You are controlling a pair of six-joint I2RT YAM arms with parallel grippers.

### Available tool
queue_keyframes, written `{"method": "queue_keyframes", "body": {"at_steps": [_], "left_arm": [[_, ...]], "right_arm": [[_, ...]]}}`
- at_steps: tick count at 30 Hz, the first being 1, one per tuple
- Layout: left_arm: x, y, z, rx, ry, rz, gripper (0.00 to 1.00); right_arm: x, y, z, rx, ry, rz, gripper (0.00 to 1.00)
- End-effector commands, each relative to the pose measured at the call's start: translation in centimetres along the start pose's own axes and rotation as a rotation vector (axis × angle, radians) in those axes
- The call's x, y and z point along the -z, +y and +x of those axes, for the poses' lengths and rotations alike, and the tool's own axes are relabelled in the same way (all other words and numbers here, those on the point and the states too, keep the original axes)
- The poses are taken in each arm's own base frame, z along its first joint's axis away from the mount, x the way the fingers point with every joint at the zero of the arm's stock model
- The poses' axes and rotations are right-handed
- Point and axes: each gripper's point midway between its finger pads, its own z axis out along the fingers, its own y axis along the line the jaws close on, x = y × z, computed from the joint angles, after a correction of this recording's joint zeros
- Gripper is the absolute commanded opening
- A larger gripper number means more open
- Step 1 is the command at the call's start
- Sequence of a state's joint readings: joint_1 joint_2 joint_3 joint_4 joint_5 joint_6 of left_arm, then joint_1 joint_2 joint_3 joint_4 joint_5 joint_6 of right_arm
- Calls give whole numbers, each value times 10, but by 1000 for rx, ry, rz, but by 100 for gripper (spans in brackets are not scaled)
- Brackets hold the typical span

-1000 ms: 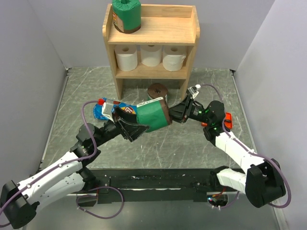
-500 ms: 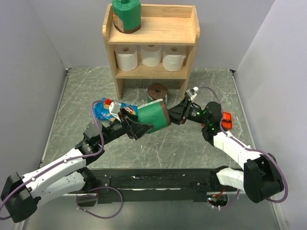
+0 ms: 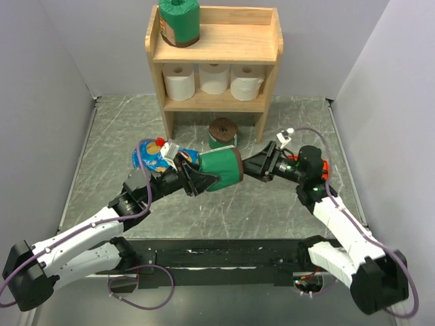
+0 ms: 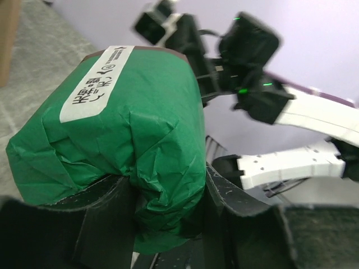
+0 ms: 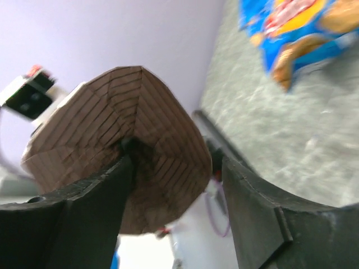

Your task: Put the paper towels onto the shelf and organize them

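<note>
A green-wrapped paper towel roll (image 3: 221, 170) with brown ends hangs above the table's middle, and my left gripper (image 3: 199, 180) is shut on its green side (image 4: 129, 129). My right gripper (image 3: 253, 166) stands open at the roll's brown end (image 5: 118, 140), its fingers spread to either side with a gap on the right. The shelf (image 3: 153, 42) stands at the back. One green roll (image 3: 180, 20) sits upright on its top board. Three white rolls (image 3: 215, 77) line the middle tier. Another green roll (image 3: 222, 132) lies on the table under the shelf.
A blue chip bag (image 3: 153, 157) lies just behind my left gripper. An orange package (image 3: 323, 170) peeks out behind my right arm. Grey walls close in the table on both sides.
My left gripper has closed on the green roll. My right gripper has opened off the roll's brown end and drawn back to the right. The roll has shifted slightly down and right.
</note>
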State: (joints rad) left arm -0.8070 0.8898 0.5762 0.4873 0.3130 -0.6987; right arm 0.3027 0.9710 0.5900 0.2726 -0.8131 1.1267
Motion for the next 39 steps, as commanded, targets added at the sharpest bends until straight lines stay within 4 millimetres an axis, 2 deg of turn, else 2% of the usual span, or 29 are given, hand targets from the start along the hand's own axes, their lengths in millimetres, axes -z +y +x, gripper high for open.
{"method": "queue_keyframes", "body": {"at_steps": [1,3,5,6,8,9,10,12,13,15,16,17,18,19,21,22,24,26,27,29,30,32,35,36,39], "left_arm": [[-3,-1,-27,-89,-46,-60,43],[-2,13,-20,-107,-9,-125,43],[-3,32,-8,-113,46,-200,44],[-5,33,-8,-117,59,-212,44],[-9,51,9,-108,139,-276,44],[-15,52,5,-112,146,-290,44],[-20,64,18,-107,197,-325,44],[-28,71,23,-112,237,-395,43],[-32,85,39,-107,296,-442,44],[-42,87,46,-113,343,-480,44],[-48,97,62,-106,398,-504,45],[-50,103,66,-111,412,-539,46],[-60,99,65,-118,414,-540,46],[-60,114,82,-120,472,-597,47],[-71,117,87,-123,491,-625,47],[-68,132,104,-126,547,-678,47],[-76,133,110,-126,572,-695,47],[-75,148,128,-132,629,-751,47],[-81,145,127,-135,630,-744,48],[-82,152,139,-134,669,-767,50],[-87,150,137,-132,664,-764,51],[-90,151,137,-129,668,-768,60],[-99,139,122,-122,634,-740,74],[-103,130,110,-124,607,-723,81],[-112,116,88,-126,556,-691,88]], "right_arm": [[28,-10,-27,146,-150,208,76],[42,-19,-39,169,-236,302,77],[53,-27,-41,192,-261,387,78],[58,-33,-47,200,-294,434,78],[66,-38,-47,223,-296,490,78],[69,-39,-50,234,-312,512,78],[71,-40,-51,250,-315,520,79],[76,-39,-51,274,-326,533,79],[78,-39,-52,283,-335,541,79],[82,-38,-52,306,-341,554,79],[85,-39,-53,315,-348,564,79],[86,-39,-53,322,-350,571,79],[89,-41,-52,331,-346,584,80],[90,-42,-52,335,-348,593,80],[94,-45,-51,350,-349,610,80],[95,-45,-51,355,-352,615,80],[99,-45,-51,371,-362,625,80],[103,-45,-51,381,-373,636,80],[104,-46,-51,387,-373,639,80],[106,-46,-51,391,-377,646,80],[107,-45,-51,395,-380,651,80],[108,-45,-51,400,-378,651,80],[108,-42,-50,399,-377,643,80],[108,-42,-49,395,-377,641,80],[105,-42,-48,385,-371,622,80]]}}
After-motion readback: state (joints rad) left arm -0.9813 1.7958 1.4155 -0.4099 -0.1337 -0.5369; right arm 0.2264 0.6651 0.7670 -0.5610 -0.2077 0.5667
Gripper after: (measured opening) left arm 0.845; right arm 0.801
